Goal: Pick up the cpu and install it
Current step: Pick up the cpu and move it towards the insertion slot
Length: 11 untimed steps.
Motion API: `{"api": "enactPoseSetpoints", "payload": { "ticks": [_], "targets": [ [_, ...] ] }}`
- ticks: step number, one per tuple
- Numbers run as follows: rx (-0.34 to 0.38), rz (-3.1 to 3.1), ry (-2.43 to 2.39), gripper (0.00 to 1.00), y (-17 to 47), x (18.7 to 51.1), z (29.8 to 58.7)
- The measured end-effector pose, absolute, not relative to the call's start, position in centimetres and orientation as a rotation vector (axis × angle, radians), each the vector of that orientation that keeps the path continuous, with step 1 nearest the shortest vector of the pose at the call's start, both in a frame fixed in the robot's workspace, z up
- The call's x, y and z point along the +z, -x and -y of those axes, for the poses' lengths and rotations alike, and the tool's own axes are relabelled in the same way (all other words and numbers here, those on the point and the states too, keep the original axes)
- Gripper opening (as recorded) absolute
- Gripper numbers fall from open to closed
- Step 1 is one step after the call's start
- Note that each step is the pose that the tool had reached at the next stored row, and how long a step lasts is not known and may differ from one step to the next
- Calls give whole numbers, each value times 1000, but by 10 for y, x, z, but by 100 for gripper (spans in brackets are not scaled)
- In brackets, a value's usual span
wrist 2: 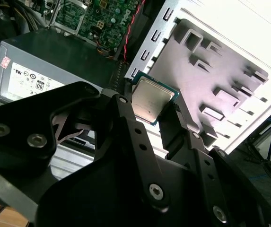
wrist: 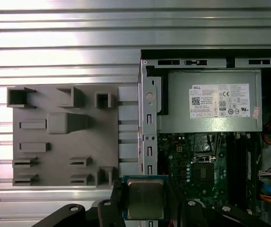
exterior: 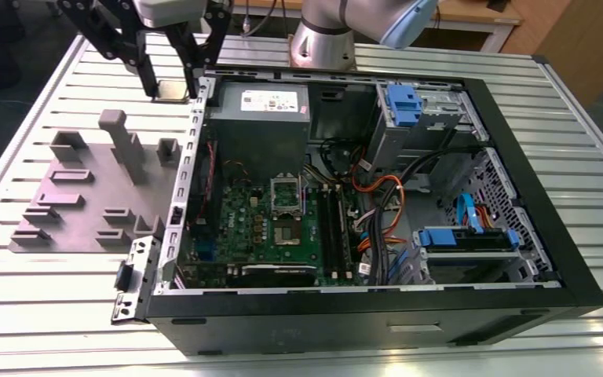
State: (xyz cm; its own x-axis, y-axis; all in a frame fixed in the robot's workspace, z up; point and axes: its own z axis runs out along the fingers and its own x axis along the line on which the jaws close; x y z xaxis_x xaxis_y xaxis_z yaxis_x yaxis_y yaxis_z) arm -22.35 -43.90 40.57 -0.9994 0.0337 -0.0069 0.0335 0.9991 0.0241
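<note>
Clenched on the cpu [wrist: 145, 198], the gripper [exterior: 173, 88] is seen with its two dark fingers [wrist 2: 128, 123] pressed against opposite edges of the chip, whose silvery top is shown in both wrist views. The cpu is held in the air, touching nothing else, over the line where the grey fixture [wrist: 62, 137] meets the side wall of the open computer case [exterior: 553, 196]. The power supply [wrist: 211, 106] lies just beside that spot. The green motherboard [exterior: 239, 220] is seen inside the case, and its socket [exterior: 286, 229] is well apart from the chip. The step in hand is judged to be the carry toward that socket. For it to be done well, the chip should be kept level and gripped by its edges alone, the case wall and the cables [exterior: 385, 196] should be passed with height to spare, and the chip's corners should be squared to the socket before any descent is made.
</note>
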Motion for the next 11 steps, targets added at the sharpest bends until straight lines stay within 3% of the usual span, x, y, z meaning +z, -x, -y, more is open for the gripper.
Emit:
{"api": "enactPoseSetpoints", "payload": {
  "ticks": [11],
  "targets": [
    [38,-3134,-53,47,221,406,439]
  ]
}}
